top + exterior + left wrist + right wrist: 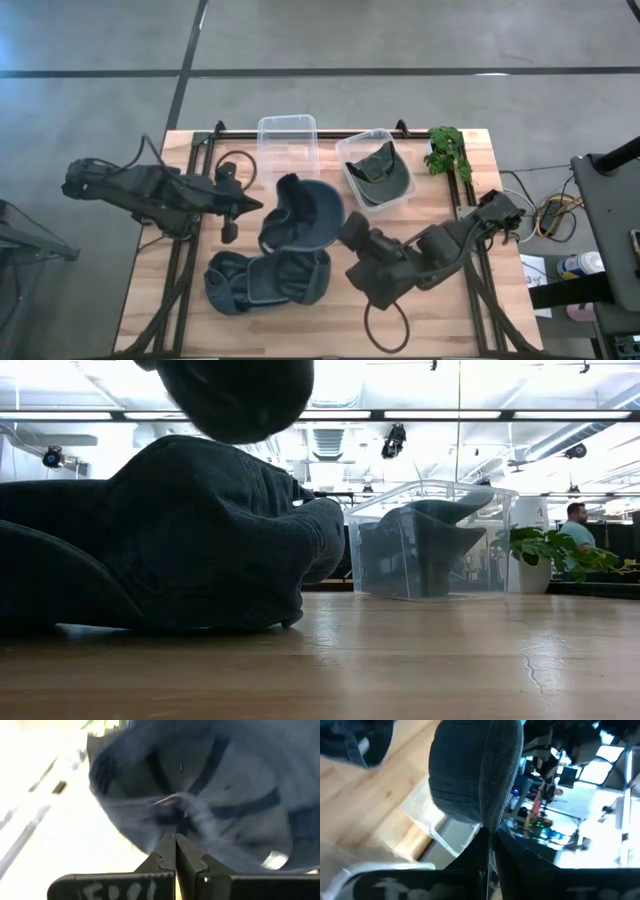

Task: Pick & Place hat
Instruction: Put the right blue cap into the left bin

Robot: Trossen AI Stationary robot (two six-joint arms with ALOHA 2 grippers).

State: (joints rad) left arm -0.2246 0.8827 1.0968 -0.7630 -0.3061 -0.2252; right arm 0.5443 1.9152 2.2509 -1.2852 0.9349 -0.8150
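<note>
I see the dark blue hat (303, 212) lifted above the middle of the wooden table (455, 320), held by the right arm. In the high view its hollow faces up toward the camera and its long axis runs roughly left to right, tilted a little, with the brim side toward the right arm. The right gripper (349, 231) has its fingers pressed together on the hat's edge; from its wrist camera the brim (495, 775) stands edge-on just beyond the closed fingertips. The left gripper (252, 207) sits at the hat's opposite side, jaws together, and its wrist camera shows the hat's inside (200, 795) filling the view just past the fingertips; no cloth is pinched between them.

Below the held hat, near the front of the table, more dark hats (265, 280) lie in a loose pile. At the back stand two clear plastic bins: an empty-looking one (288, 145), and beside it one (350, 160) holding a grey-green hat (378, 168). A small green plant (447, 150) sits at the back right corner.

The table is pale wood planks on a grey concrete floor. From table height I see a bright open room with strip lights, and a seated person (577, 525) far off at the right.
</note>
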